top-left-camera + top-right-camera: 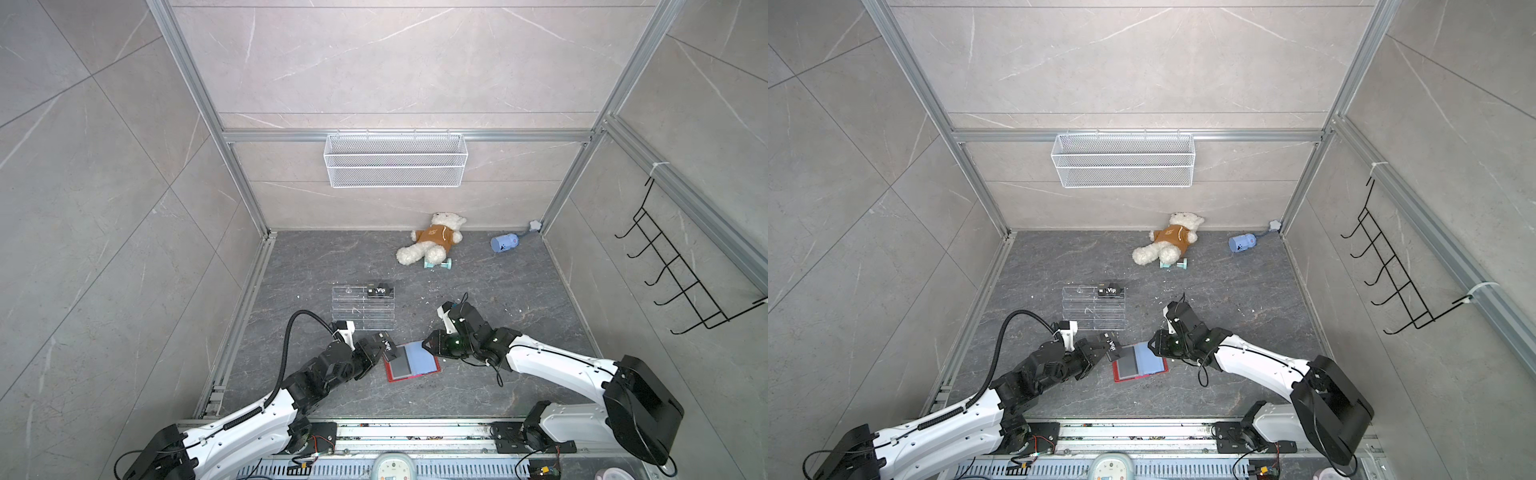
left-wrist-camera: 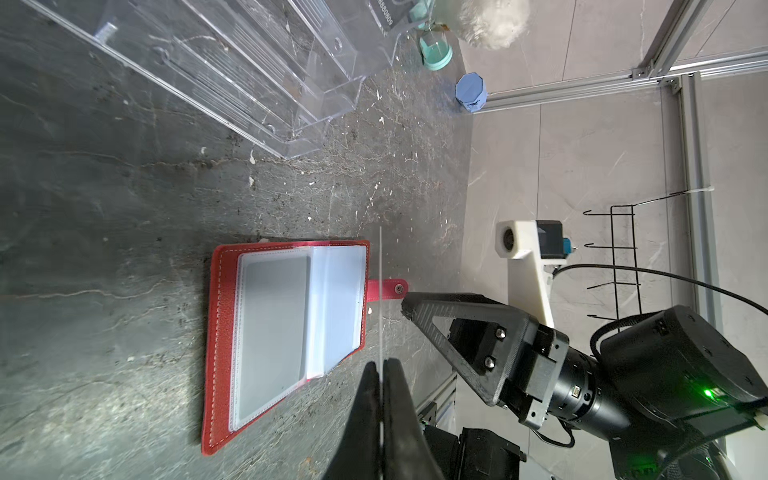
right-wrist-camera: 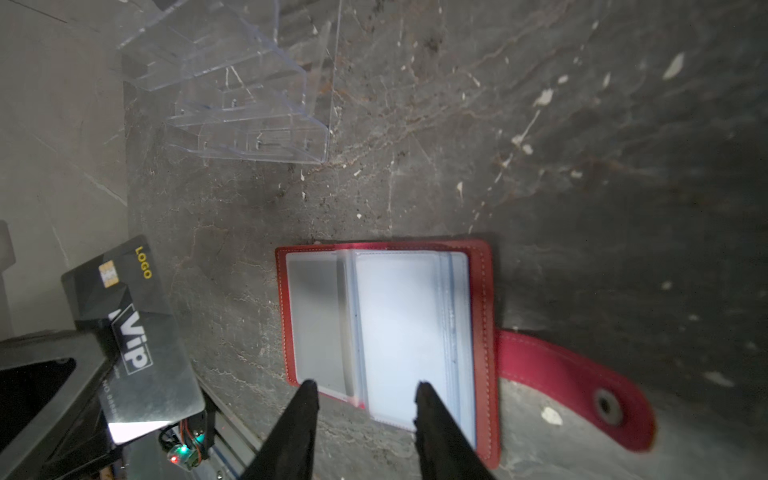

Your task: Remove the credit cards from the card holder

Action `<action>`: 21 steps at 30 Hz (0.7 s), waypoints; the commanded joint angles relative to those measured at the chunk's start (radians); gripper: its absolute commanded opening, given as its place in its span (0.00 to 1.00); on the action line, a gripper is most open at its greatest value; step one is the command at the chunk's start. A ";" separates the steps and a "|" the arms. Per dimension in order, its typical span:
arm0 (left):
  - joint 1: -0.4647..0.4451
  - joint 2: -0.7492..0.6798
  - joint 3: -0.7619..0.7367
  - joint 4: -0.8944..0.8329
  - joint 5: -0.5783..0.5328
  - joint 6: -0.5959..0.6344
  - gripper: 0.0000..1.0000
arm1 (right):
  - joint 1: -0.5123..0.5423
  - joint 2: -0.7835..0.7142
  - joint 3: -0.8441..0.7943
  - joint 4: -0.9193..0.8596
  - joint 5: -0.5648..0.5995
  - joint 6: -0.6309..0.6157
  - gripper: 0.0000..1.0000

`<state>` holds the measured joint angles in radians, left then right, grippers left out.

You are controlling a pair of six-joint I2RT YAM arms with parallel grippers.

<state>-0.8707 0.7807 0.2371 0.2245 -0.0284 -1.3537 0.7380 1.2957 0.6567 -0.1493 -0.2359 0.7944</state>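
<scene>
The red card holder (image 1: 432,371) (image 1: 1118,376) lies open on the dark floor, its pale plastic sleeves facing up and its snap tab (image 3: 573,386) spread to one side. A grey card (image 1: 400,366) (image 2: 272,332) sits inside one sleeve. My left gripper (image 1: 379,349) (image 2: 380,368) is shut on a black "Vip" credit card (image 1: 389,345) (image 3: 137,345), held just beyond the holder's left corner; the left wrist view shows it edge-on. My right gripper (image 1: 428,347) (image 3: 365,384) hovers open over the holder's right edge with nothing between its fingers. Another "Vip" card (image 1: 379,291) stands in the rack.
A clear acrylic tiered rack (image 1: 363,309) stands just behind the left gripper. Farther back lie a teddy bear (image 1: 432,239), a teal dumbbell (image 1: 438,263) and a blue cup (image 1: 504,243). A white wire basket (image 1: 395,160) hangs on the back wall and a black hook rack (image 1: 681,282) on the right wall.
</scene>
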 commanded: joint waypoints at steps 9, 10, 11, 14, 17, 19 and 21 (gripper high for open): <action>0.001 0.021 0.109 0.162 -0.159 0.011 0.00 | -0.020 -0.283 0.020 -0.059 0.186 -0.019 0.95; 0.001 0.028 0.119 0.179 -0.175 0.021 0.00 | -0.023 -0.312 0.019 -0.053 0.202 -0.020 0.99; -0.001 0.040 0.129 0.202 -0.190 0.029 0.00 | -0.028 -0.343 0.016 -0.043 0.209 -0.022 1.00; -0.001 0.087 0.158 0.287 -0.224 0.045 0.00 | -0.047 -0.408 0.011 -0.003 0.192 -0.023 1.00; -0.001 0.145 0.169 0.393 -0.252 0.041 0.00 | -0.055 -0.447 0.000 0.036 0.169 -0.010 1.00; -0.003 0.184 0.172 0.459 -0.266 0.033 0.00 | -0.057 -0.468 -0.010 0.060 0.161 0.004 1.00; -0.007 0.214 0.182 0.502 -0.276 0.033 0.00 | -0.060 -0.480 -0.015 0.066 0.161 0.021 1.00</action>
<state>-0.8711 0.9668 0.3824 0.5701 -0.2478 -1.3430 0.6838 0.8364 0.6563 -0.1242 -0.0715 0.7937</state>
